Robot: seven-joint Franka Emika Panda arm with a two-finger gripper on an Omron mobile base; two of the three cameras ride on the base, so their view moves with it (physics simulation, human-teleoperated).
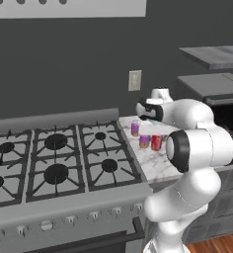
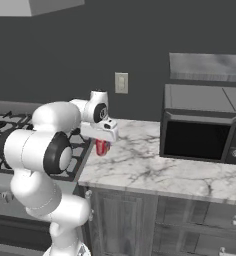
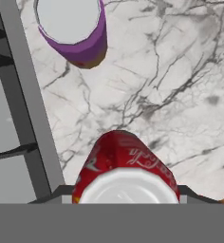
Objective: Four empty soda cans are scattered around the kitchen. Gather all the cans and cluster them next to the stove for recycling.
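A: Item one, the gripper [image 2: 103, 142]?
B: Over the marble counter [image 2: 155, 165], just right of the stove [image 1: 54, 163]; jaws open over a red can [image 3: 126, 163], which the hand view shows upright between the finger tips, silver top facing the camera

A: Item two, other cans?
B: Left base view: a purple can [image 1: 135, 128] at the far side of the counter next to the stove's right edge; a second purple can [image 1: 144, 141] nearer, with a red can [image 1: 157, 142] just beside it on its right. The white hand hangs directly above these two, so which of the red cans this one is, I cannot tell. Hand view: one purple can [image 3: 76, 31] stands beyond the red one, apart from it, near the stove's edge

A: Item three, fixtures?
B: Microwave [image 2: 202, 125] at the far right of the counter, well apart from the cans; wall outlet [image 2: 121, 82] behind; dark cabinet doors [image 2: 125, 220] below
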